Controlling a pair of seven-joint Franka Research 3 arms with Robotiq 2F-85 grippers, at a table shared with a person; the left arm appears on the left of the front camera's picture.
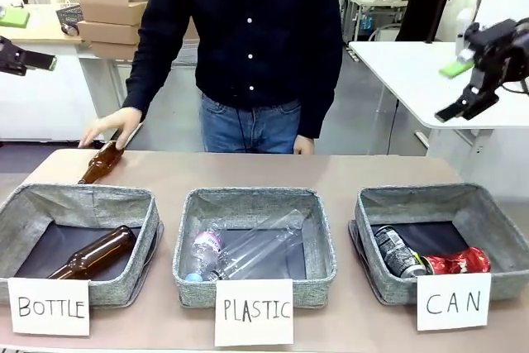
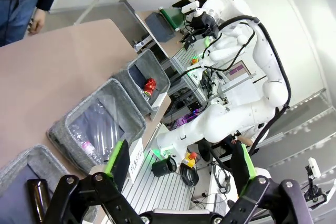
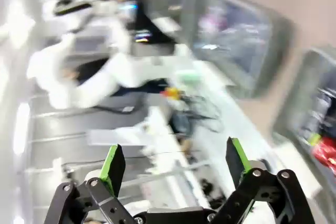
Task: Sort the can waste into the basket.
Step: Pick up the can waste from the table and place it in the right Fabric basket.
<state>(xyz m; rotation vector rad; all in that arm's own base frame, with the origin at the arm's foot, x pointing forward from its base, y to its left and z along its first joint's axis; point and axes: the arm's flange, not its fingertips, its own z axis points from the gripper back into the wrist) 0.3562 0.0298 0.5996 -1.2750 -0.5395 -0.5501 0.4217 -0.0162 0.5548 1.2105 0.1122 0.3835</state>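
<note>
Cans lie side by side on the dark floor of the basket (image 1: 380,283) behind the "CAN" card (image 1: 453,302), at the right end of the bench (image 1: 331,173): the black can (image 1: 398,252) on its side toward the basket's left wall, the red can (image 1: 457,262) just beside it on the right, the two close enough that they may touch. The right arm is raised well above and behind this basket, its gripper (image 1: 456,88) up near the picture's right edge and tilted down to the left; its jaws stand wide apart with nothing between them, as the blurred right wrist view also shows (image 3: 176,163). The left gripper (image 1: 33,59) shows only at the far left edge, held high and clear of the bench; in its own wrist view (image 2: 181,166) the jaws are spread and empty. The middle basket (image 1: 252,279) holds clear plastic bottles (image 1: 244,250), the left basket (image 1: 124,279) one brown bottle (image 1: 91,255). A second brown bottle (image 1: 101,163) lies on the bench beyond it, with the person's hand (image 1: 114,126) resting at its neck end.
</note>
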